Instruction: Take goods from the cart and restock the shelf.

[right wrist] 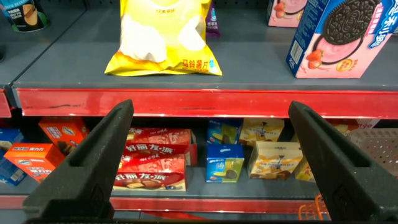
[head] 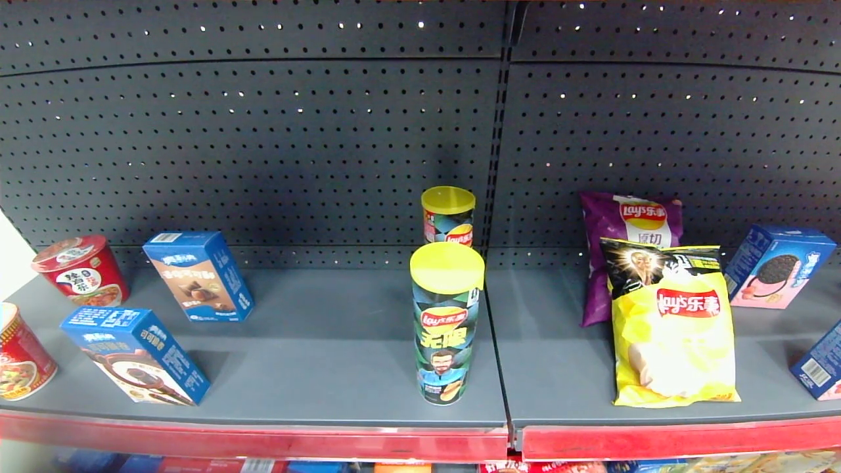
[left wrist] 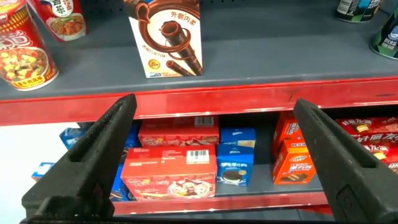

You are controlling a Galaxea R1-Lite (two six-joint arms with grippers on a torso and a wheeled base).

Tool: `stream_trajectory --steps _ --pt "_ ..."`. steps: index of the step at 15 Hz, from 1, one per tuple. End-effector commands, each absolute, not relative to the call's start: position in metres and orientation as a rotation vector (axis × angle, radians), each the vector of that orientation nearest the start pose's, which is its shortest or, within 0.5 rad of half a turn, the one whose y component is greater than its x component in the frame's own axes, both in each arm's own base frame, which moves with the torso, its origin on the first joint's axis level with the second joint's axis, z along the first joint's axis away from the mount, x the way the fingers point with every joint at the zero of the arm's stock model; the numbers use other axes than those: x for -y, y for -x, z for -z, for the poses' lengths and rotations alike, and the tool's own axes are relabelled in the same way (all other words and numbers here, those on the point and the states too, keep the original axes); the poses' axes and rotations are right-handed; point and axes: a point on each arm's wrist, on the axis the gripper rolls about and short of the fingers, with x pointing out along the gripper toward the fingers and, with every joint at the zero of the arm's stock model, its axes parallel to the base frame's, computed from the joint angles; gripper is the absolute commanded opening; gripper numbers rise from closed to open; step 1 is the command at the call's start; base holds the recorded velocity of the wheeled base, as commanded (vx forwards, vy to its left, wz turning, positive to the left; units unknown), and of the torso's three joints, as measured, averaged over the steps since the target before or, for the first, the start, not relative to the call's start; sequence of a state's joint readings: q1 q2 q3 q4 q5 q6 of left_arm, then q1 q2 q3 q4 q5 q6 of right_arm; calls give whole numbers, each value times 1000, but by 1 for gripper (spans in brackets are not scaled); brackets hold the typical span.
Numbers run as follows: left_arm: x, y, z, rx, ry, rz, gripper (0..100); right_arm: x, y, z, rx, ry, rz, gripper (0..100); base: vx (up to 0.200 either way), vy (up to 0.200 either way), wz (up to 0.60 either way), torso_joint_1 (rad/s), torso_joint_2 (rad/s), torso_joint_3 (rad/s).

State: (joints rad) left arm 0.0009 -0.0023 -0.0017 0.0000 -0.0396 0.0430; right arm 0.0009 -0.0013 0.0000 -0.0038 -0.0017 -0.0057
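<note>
The shelf (head: 315, 348) is a grey board with a red front edge, backed by dark pegboard. At its far left stand two red noodle cups, one far (head: 80, 269) and one near (head: 20, 355). Just right of them are two blue biscuit boxes, one far (head: 197, 276) and one near (head: 138, 355). In the middle stand two upright chip canisters with yellow lids, the near canister (head: 447, 328) straight in front of the far canister (head: 448, 217). To the right, a yellow chip bag (head: 670, 328) leans in front of a purple chip bag (head: 624, 243) and partly covers it. Farther right are a blue and pink cookie box (head: 778, 266) and a second one cut off by the right edge (head: 821, 364).

The left gripper (left wrist: 216, 106) sits before the red edge, its fingers (left wrist: 93, 162) spread wide and holding nothing. The right gripper (right wrist: 211, 107) is also before that edge, below the yellow chip bag, its fingers (right wrist: 87, 168) likewise spread and empty. Behind both, a lower shelf (left wrist: 261, 193) carries red boxes (left wrist: 171, 171) and small blue packs (right wrist: 224, 163).
</note>
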Motion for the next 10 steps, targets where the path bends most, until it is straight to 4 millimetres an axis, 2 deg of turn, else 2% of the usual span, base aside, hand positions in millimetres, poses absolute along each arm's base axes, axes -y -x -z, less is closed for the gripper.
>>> stream_trajectory --steps 1,10 --pt "1 23 -76 2 -43 38 100 0 23 -76 5 6 0 100 0 0 0 0 0 0" --pt "1 23 -76 2 -43 40 100 0 23 -76 5 6 0 100 0 0 0 0 0 0"
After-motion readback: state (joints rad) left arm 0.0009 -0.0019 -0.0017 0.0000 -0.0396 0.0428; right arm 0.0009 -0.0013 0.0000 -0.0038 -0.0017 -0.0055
